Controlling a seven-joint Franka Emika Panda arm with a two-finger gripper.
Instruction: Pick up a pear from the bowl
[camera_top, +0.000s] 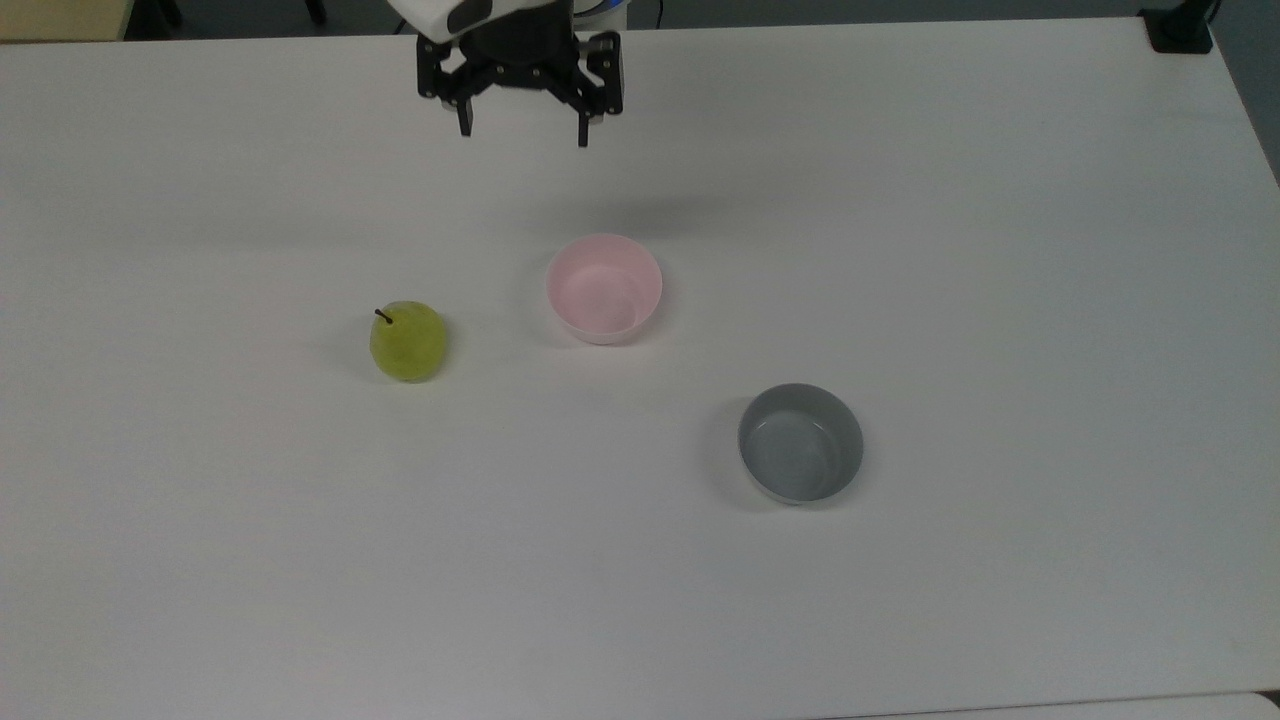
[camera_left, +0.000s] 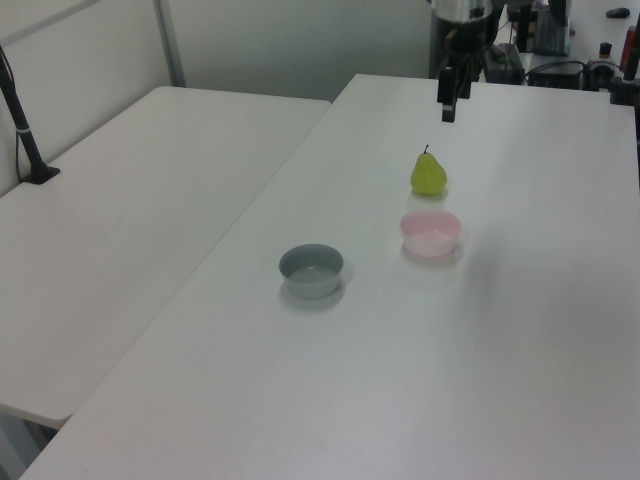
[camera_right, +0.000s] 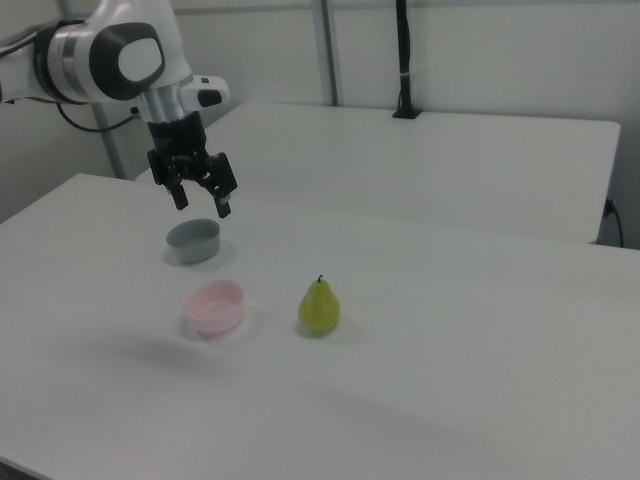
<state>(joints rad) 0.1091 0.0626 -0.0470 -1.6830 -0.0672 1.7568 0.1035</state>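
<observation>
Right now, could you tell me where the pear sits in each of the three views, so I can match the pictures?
Top view: the pear stands on the table left of centre, left of the pink bowl.
Left view: it stands right of centre in the upper half, just beyond that bowl.
Right view: it stands near the centre, right of the bowl.
Shared landmark: the pink bowl, always the pear's nearest neighbour.
</observation>
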